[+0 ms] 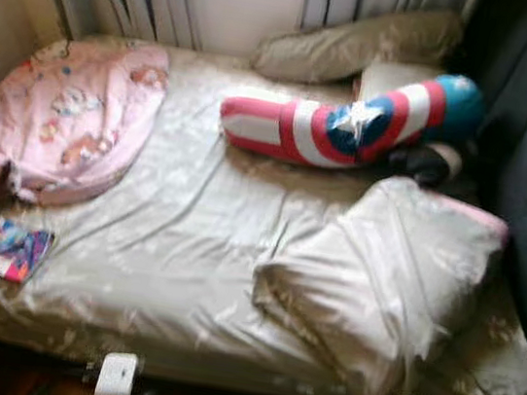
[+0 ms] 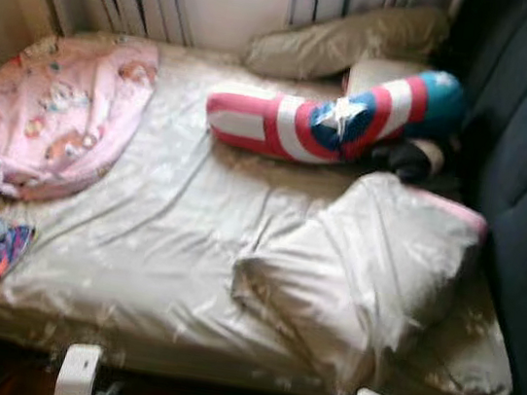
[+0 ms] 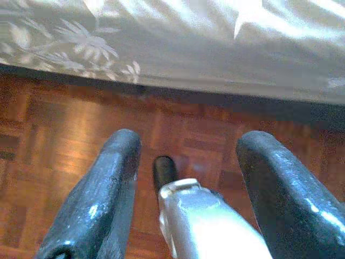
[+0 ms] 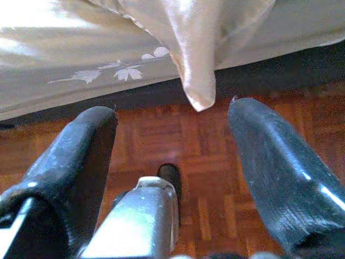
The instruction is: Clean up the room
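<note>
Left gripper (image 3: pixel 186 156) fingers spread wide, empty, over brown parquet floor (image 3: pixel 64 135) beside bed edge. Right gripper (image 4: pixel 172 145) same, wide, empty, below hanging corner of crumpled beige satin duvet (image 1: pixel 391 265). On beige floral-sheeted bed (image 1: pixel 169 243): pink cartoon-print blanket (image 1: pixel 68 121), red-white-blue star bolster pillow (image 1: pixel 353 122), colourful picture book (image 1: pixel 6 250).
</note>
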